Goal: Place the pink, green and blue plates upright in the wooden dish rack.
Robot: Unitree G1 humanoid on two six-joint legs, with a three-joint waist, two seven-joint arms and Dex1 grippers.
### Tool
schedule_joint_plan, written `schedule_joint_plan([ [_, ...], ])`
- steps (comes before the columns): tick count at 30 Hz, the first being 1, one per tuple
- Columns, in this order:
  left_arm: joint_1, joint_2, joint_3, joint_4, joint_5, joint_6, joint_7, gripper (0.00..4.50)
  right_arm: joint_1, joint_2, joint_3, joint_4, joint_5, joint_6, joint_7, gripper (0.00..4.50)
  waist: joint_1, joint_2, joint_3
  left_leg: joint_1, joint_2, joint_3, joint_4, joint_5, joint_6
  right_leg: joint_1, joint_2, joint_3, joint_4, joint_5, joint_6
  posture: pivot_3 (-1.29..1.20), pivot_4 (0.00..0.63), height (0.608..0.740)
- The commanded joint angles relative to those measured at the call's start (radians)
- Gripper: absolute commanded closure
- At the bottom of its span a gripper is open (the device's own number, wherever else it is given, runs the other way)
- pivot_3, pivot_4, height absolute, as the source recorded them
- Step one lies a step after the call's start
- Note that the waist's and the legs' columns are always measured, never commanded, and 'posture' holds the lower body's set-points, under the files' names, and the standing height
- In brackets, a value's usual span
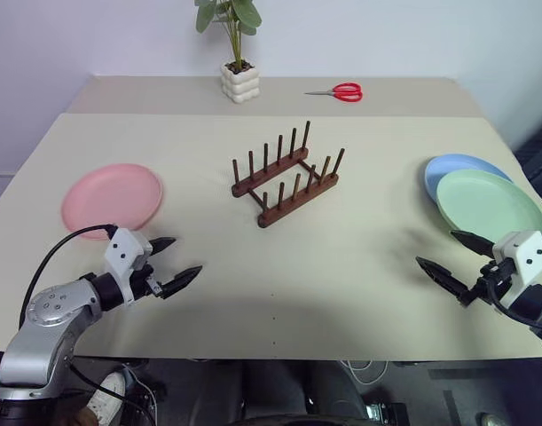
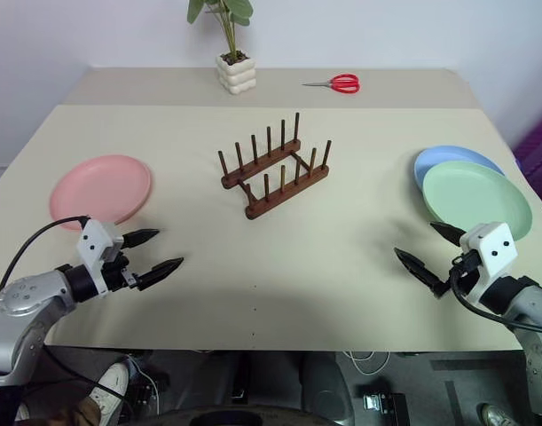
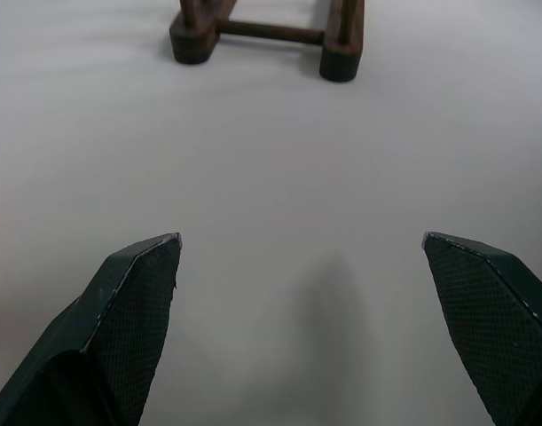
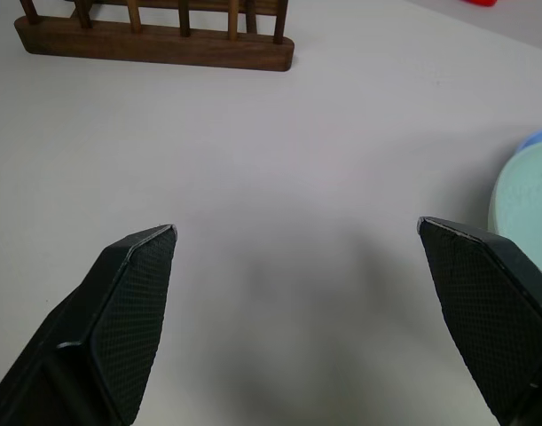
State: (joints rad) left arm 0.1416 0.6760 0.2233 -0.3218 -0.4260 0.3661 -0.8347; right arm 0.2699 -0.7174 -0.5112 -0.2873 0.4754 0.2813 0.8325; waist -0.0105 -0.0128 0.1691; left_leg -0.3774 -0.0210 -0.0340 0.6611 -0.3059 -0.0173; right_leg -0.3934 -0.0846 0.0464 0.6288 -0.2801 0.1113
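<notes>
The dark wooden dish rack (image 1: 286,177) stands empty at the middle of the table. A pink plate (image 1: 111,198) lies flat at the left. At the right a green plate (image 1: 489,205) lies on top of a blue plate (image 1: 457,169), covering most of it. My left gripper (image 1: 176,262) hovers open just in front of the pink plate, pointing toward the rack. Just in front of the green plate, my right gripper (image 1: 450,256) is open too and holds nothing. The rack's end (image 3: 263,34) and its side rail (image 4: 155,40) show in the wrist views, and so does the green plate's edge (image 4: 523,209).
A small potted plant (image 1: 238,62) and red scissors (image 1: 340,91) sit on the far strip of the beige table (image 1: 341,293). The table's front edge runs just below both grippers. Cables hang under the table.
</notes>
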Motion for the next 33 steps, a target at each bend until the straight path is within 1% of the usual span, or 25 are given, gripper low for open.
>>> schedule_joint_plan([
  [1, 0.006, 0.01, 0.03, -0.048, -0.021, 0.0, 0.001, 0.01, -0.002, -0.019, -0.023, -0.023, 0.011, 0.006, 0.004, 0.05, 0.0, 0.0, 0.0, 0.0, 0.0, 0.0, 0.0, 0.0, 0.0, 0.0, 0.0, 0.0, 0.0, 0.0, 0.0, 0.0, 0.15, 0.74],
  [15, 0.042, -0.028, -0.014, -0.127, -0.028, 0.045, 0.051, 0.01, 0.029, -0.011, -0.027, -0.092, 0.016, 0.054, -0.016, 0.05, 0.001, 0.0, 0.0, -0.001, 0.0, 0.0, 0.0, 0.0, 0.0, -0.001, 0.0, 0.0, 0.0, 0.0, 0.0, 0.0, 0.15, 0.74],
  [20, 0.003, -0.021, -0.034, -0.104, -0.031, 0.05, 0.04, 0.01, 0.053, 0.011, -0.014, -0.151, 0.027, 0.07, -0.036, 0.05, 0.002, 0.0, 0.0, -0.001, 0.0, 0.0, 0.0, 0.0, 0.0, -0.001, 0.0, 0.0, 0.0, 0.0, 0.0, 0.0, 0.15, 0.74],
  [26, -0.047, -0.006, -0.032, -0.027, -0.015, 0.017, 0.004, 0.01, 0.045, 0.04, 0.009, -0.151, 0.023, 0.062, -0.056, 0.05, 0.001, 0.0, 0.0, -0.001, 0.0, 0.0, 0.0, 0.0, 0.0, -0.001, 0.0, -0.001, 0.0, 0.0, 0.0, 0.0, 0.15, 0.74],
  [28, -0.067, -0.014, -0.049, -0.013, -0.007, 0.014, 0.009, 0.01, 0.042, 0.046, 0.015, -0.132, 0.019, 0.048, -0.051, 0.05, 0.0, 0.0, 0.0, -0.001, 0.0, 0.0, 0.0, 0.0, 0.0, -0.001, 0.0, -0.001, 0.0, 0.0, 0.0, 0.0, 0.15, 0.74],
  [32, -0.109, -0.022, -0.068, 0.018, -0.018, 0.012, -0.014, 0.01, 0.06, 0.07, 0.022, -0.178, 0.024, 0.052, -0.076, 0.05, 0.002, 0.0, 0.0, -0.001, 0.0, 0.0, 0.0, 0.0, 0.0, -0.001, 0.0, -0.001, 0.0, 0.0, 0.0, 0.0, 0.15, 0.74],
  [33, -0.126, -0.029, -0.092, 0.031, -0.009, 0.011, -0.02, 0.01, 0.072, 0.08, 0.023, -0.181, 0.021, 0.043, -0.078, 0.05, 0.003, 0.0, 0.0, -0.001, 0.0, 0.0, 0.0, 0.0, 0.0, -0.001, 0.0, -0.001, 0.0, 0.0, 0.0, 0.0, 0.15, 0.74],
])
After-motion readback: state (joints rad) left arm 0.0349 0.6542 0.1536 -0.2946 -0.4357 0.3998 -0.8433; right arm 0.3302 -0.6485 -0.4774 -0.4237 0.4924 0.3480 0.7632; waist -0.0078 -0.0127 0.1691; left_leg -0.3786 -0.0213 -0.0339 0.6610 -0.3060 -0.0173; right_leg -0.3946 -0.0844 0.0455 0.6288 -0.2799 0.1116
